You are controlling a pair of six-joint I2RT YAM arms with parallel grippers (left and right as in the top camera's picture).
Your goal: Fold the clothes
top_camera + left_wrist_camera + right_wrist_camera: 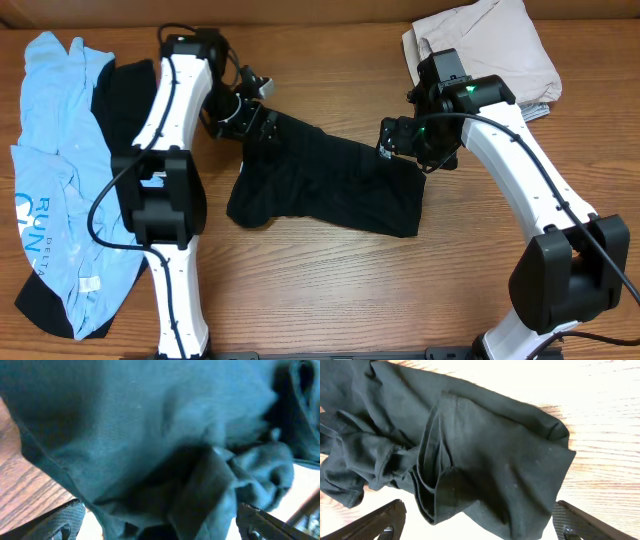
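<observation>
A large black garment (325, 185) lies crumpled in the middle of the table. My left gripper (252, 122) is open at its upper left corner, fingers wide on either side of bunched fabric (165, 460). My right gripper (395, 140) is open at its upper right corner, fingers spread on either side of a folded sleeve edge (490, 460). A light blue printed T-shirt (50, 190) lies at the far left, over another black piece (120, 100). Beige pieces (490, 50) are piled at the back right.
The wooden table (330, 290) runs to the front. A small white tag (90, 284) shows on the blue T-shirt's lower part. The two arm bases stand at the front left and front right.
</observation>
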